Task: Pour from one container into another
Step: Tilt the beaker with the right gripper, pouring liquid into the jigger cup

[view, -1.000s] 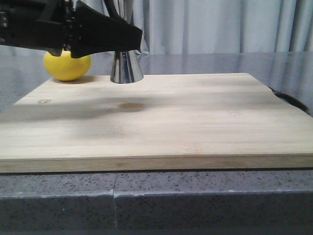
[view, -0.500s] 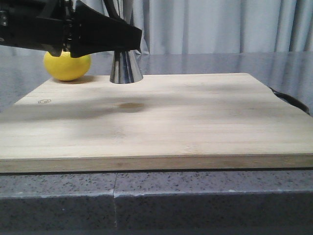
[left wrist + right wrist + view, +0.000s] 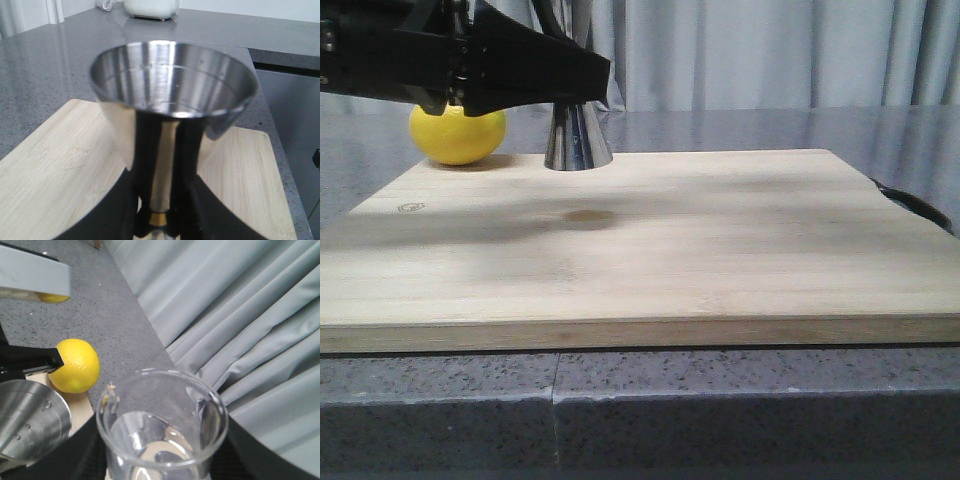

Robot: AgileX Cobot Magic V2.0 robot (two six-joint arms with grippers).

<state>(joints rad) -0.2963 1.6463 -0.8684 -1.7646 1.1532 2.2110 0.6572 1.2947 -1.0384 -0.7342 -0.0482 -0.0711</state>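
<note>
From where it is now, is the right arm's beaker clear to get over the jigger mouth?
Probably yes. The beaker, in the right gripper, sits beside the jigger, whose open mouth is uncovered; the left gripper grips only its waist.

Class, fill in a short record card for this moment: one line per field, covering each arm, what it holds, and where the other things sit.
Left gripper: jaws closed on the steel jigger at its narrow waist
Jigger: upright, held above the wooden board, near its back left corner
Right gripper: holds the glass beaker, raised above the jigger's level
Beaker contents: clear liquid low inside
Lemon: on the board's back left corner
Pour: not yet begun
</note>
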